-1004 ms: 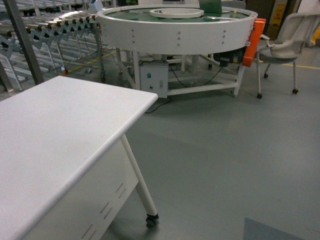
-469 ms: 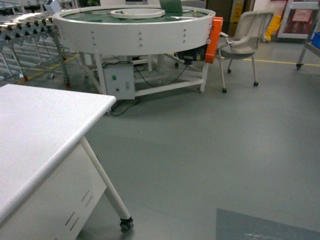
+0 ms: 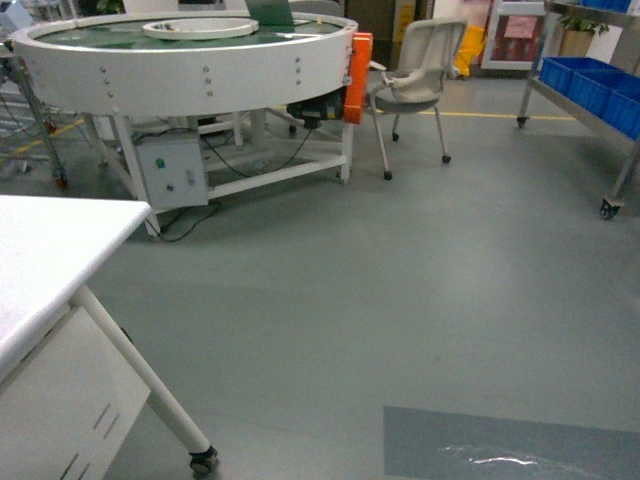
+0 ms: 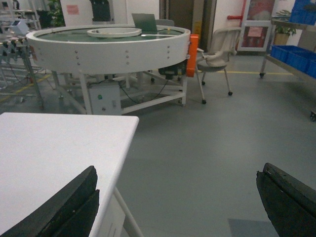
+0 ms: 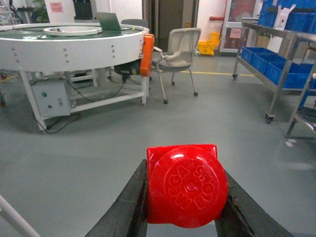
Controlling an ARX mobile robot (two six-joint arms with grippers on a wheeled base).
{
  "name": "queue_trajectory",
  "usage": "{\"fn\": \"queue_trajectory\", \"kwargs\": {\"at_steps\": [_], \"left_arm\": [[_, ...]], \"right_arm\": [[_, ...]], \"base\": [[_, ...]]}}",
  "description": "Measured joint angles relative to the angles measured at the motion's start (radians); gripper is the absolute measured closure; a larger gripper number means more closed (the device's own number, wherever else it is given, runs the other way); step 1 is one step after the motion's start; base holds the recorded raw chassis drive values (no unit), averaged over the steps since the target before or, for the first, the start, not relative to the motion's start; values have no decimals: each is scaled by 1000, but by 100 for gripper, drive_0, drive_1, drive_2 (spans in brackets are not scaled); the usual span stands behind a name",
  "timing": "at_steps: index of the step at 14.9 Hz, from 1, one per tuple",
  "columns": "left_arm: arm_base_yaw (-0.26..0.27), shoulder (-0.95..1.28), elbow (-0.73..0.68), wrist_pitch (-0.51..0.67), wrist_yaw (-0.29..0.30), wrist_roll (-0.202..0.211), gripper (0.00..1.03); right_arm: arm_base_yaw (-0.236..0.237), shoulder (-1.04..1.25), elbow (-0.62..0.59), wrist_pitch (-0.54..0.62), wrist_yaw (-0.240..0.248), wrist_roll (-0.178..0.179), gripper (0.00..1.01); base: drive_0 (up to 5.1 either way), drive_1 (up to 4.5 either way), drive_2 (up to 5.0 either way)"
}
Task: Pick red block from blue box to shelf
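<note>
The red block [image 5: 186, 184] sat clamped between the right gripper [image 5: 185, 197] fingers, stud facing the camera. The left gripper [image 4: 177, 207] hung spread, empty. Pickup appeared done; the shelf [image 5: 276, 59], far right, awaited delivery.

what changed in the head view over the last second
The head camera swung right: the white desk slid toward the left edge, the round white table and chair shifted left, and the steel shelf with dark blue crates came into view at right. In the present wrist views, the right pincer grips the red block; the left pincer is open.
</note>
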Motion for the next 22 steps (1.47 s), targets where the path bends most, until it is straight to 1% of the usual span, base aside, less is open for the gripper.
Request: {"fn": "queue_trajectory", "kwargs": {"at_steps": [8, 22], "left_arm": [[0, 0, 0, 0, 0, 0, 5], [-2, 0, 0, -2, 0, 0, 5]], "right_arm": [[0, 0, 0, 0, 0, 0, 73], [0, 0, 0, -1, 0, 0, 73]], "base": [[-139, -139, -139], [-6, 395, -407]]}}
